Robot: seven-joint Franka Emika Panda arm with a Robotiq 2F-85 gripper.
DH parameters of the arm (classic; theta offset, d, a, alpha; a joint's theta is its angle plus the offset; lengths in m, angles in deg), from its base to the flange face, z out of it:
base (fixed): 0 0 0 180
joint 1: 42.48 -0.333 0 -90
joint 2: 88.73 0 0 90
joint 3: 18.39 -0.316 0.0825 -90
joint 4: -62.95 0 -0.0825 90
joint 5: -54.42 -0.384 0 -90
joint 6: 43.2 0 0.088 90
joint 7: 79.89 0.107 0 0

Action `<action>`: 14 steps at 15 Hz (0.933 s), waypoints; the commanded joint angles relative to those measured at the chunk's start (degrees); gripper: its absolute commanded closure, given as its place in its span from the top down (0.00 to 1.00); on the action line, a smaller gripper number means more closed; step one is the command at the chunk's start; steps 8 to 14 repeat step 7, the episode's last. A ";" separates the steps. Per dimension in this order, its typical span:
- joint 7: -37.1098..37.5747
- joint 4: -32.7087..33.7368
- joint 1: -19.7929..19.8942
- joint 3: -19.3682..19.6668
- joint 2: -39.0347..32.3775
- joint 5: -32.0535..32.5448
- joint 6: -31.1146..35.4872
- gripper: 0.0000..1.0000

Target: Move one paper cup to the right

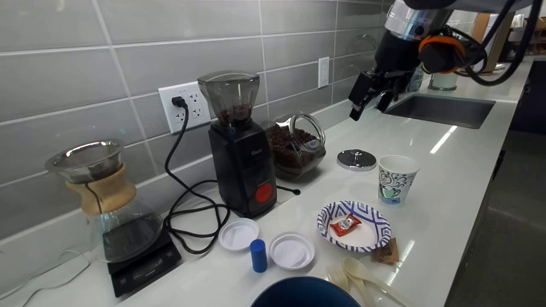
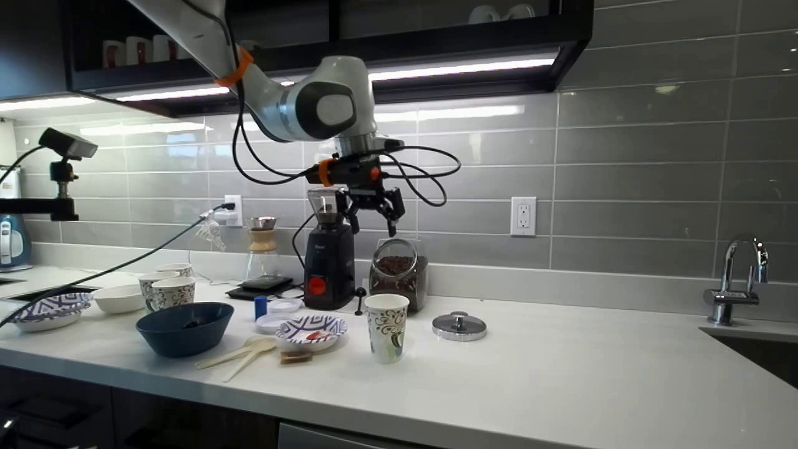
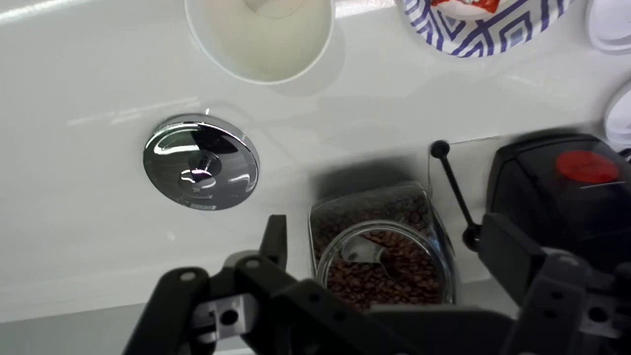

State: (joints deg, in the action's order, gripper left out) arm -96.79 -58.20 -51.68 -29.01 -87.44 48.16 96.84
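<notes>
Paper cup [image 1: 396, 185]: upright on the table [image 2: 561, 374], open rim up, a green mug printed on its side; in an exterior view it stands between the patterned paper plate [image 2: 332, 327] and the chrome lid [image 2: 459, 328], apart from both.
Tool [image 2: 374, 232]: raised over the table, well apart from the paper cup; its fingers [image 3: 274, 241] are spread wide, and the wrist view shows the glass bean jar [image 3: 365, 207] in the gap, lower down.
Chrome lid: flat, knob up.
Bean jar: beside the black coffee grinder [image 1: 245, 162], near the tiled wall [image 2: 480, 231].
Grinder: beans [image 1: 236, 113] in its clear hopper [image 1: 230, 89], red button [image 1: 263, 193] facing out.
Plate: holds a red-wrapped candy [image 1: 345, 225]; a brown packet [image 1: 386, 252] lies just beside it.
White lids [image 1: 291, 251]: two, flat, near a blue cylinder [image 1: 258, 256] standing on end.
Glass carafe [image 1: 128, 230]: on a black scale [image 1: 145, 270], a metal filter [image 1: 85, 157] in its wooden collar [image 1: 102, 194].
Dark blue bowl [image 2: 185, 333]: near a cream spoon [image 1: 356, 269] and fork [image 1: 338, 277].
More paper cups [image 2: 173, 294]: three, behind the bowl in an exterior view.
</notes>
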 commanded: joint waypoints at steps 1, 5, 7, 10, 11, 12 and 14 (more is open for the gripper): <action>0.18 -0.14 -0.70 0.25 0.81 0.18 -0.22 1.00; 0.28 -0.09 -0.57 0.48 0.23 0.16 -0.33 1.00; 0.28 -0.09 -0.54 0.49 0.02 0.16 -0.33 1.00; 0.28 -0.09 -0.54 0.49 0.02 0.16 -0.33 1.00; 0.28 -0.09 -0.54 0.49 0.02 0.16 -0.33 1.00; 0.28 -0.09 -0.54 0.49 0.02 0.16 -0.33 1.00; 0.28 -0.09 -0.54 0.49 0.02 0.16 -0.33 1.00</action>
